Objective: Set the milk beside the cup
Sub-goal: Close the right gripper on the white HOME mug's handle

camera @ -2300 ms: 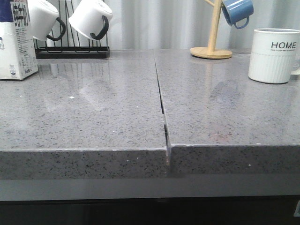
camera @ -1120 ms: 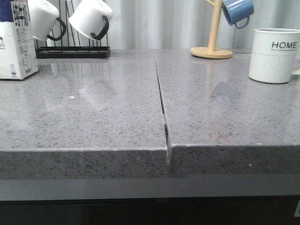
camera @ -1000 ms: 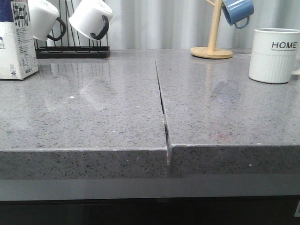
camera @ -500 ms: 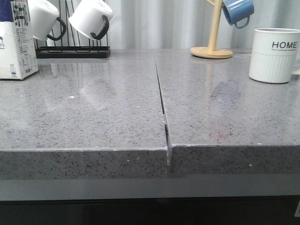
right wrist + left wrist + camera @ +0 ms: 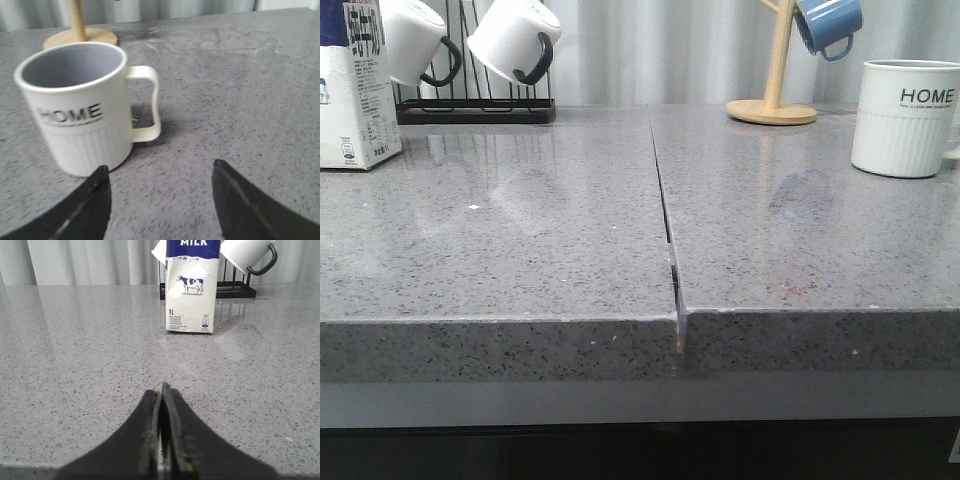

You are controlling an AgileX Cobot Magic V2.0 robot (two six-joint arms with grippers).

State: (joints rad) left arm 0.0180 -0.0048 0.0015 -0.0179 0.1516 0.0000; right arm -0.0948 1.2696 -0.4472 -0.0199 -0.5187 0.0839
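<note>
The milk carton (image 5: pixel 350 95) stands upright at the far left of the grey counter; its cow picture faces the left wrist view (image 5: pixel 192 295). The white "HOME" cup (image 5: pixel 905 118) stands at the far right, far from the carton. My left gripper (image 5: pixel 161 390) is shut and empty, low over the counter, well short of the carton. My right gripper (image 5: pixel 159 172) is open and empty, close in front of the cup (image 5: pixel 80 110), whose handle points toward the gap between the fingers. Neither gripper shows in the front view.
A black rack (image 5: pixel 475 105) holding two white mugs with black handles (image 5: pixel 510 40) stands behind the carton. A wooden mug tree (image 5: pixel 772 105) with a blue mug (image 5: pixel 828 25) stands left of the cup. A seam (image 5: pixel 665 220) splits the counter.
The milk carton sits in the same place in the front view as 2.3 s ago. Nothing has visibly moved.
</note>
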